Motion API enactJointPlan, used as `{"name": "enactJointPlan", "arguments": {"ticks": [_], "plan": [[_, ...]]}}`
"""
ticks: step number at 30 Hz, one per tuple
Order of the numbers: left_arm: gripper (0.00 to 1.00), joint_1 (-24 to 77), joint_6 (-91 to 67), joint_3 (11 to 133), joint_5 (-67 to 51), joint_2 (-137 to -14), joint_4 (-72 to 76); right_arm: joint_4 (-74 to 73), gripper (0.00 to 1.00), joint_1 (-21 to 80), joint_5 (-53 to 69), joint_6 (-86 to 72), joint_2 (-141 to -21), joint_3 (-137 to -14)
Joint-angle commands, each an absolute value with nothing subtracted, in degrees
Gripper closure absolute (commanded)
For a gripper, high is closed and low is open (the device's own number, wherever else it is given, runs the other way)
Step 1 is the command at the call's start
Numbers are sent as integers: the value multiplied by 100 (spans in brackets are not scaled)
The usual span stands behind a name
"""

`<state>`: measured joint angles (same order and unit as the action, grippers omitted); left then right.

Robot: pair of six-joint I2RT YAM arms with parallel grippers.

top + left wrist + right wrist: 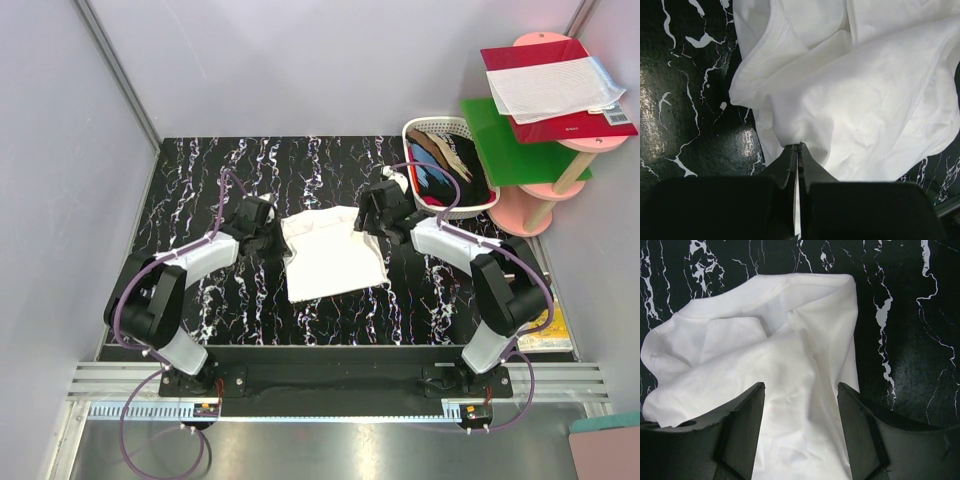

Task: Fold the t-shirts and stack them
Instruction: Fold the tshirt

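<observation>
One white t-shirt (330, 262) lies between your left hand (268, 238) and right hand (372, 222); a basket (430, 126) of dark tees (445, 172) sits beyond the right. Left wrist: hand clamped on a shirt fold. Right wrist: fingers (740, 435) apart over cloth, near hem hidden beneath.

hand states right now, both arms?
Left hand: closed, pinching the white t-shirt.
Right hand: open above that t-shirt, gripping nothing.

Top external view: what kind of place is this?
Most likely a robot test cell in a laboratory. Plain grey panel walls close in a black marbled table, the left arm and right arm are bolted to a metal rail at its near edge, and a white t-shirt lies between them.
</observation>
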<state>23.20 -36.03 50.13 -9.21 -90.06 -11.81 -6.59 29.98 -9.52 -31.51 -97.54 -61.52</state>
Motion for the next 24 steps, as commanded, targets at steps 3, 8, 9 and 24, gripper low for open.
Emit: {"name": "enactJointPlan", "arguments": {"ticks": [3,8,9,24], "plan": [[100,2373,-3595,5212,-967,-9123,-870,-334,34,3015,-1064,-3138,-9922,-6257],[100,2382,-3577,5212,-940,-9106,-879,121,37,3006,-800,-3094,-10458,-6363],[100,2382,-3560,5221,-932,-9097,-896,184,37,3023,-782,-3102,-10589,-6389],[100,2391,-3489,5247,-809,-9158,-993,660,99,3015,-790,-3085,-10363,-6152]]}}
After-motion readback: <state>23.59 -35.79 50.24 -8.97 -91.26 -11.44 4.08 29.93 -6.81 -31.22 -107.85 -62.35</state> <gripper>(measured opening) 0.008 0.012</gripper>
